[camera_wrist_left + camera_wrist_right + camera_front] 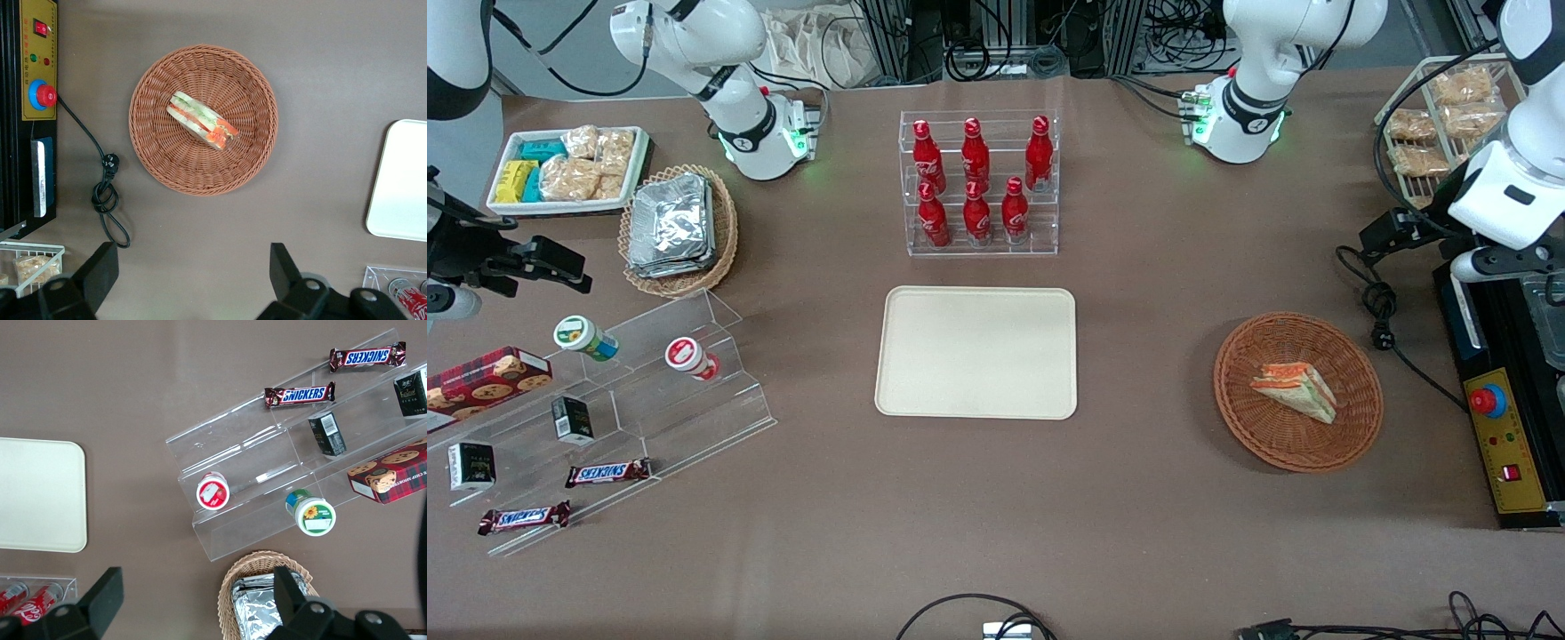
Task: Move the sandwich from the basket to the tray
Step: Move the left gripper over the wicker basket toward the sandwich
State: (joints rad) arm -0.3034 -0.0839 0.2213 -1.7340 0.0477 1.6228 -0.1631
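I read the gripper (190, 280) as raised high at the working arm's end of the table, fingers (99, 270) spread wide apart, nothing between them.

Surroundings: a black control box (1498, 427) w/ red stop button sits at the table edge, just beside the tool's station; its black cable (100, 180) loops on the brown table (1138, 498) between box and basket, close to the basket rim but not touching it. A wire rack of bagged snacks (1440, 124) stands farther from the front camera than the gripper. A clear rack of red bottles (978, 182) stands mid-table, farther from the front camera than the tray, a small gap between them.

Clearance: bare tabletop runs from basket (1352, 436) to tray (976, 351), no item on that path. Tray surface bare, all four edges free. Basket rim free all round apart from the cable side.

Task item: sandwich (201, 120) lies inside the basket, roughly centred, on its side, orange-red and green filling showing along one edge. From the wrist cam it sits well below the tool and ahead of the fingertips, not between them. No contact w/ the gripper. Tray lies well apart from the tool, toward the parked arm's end
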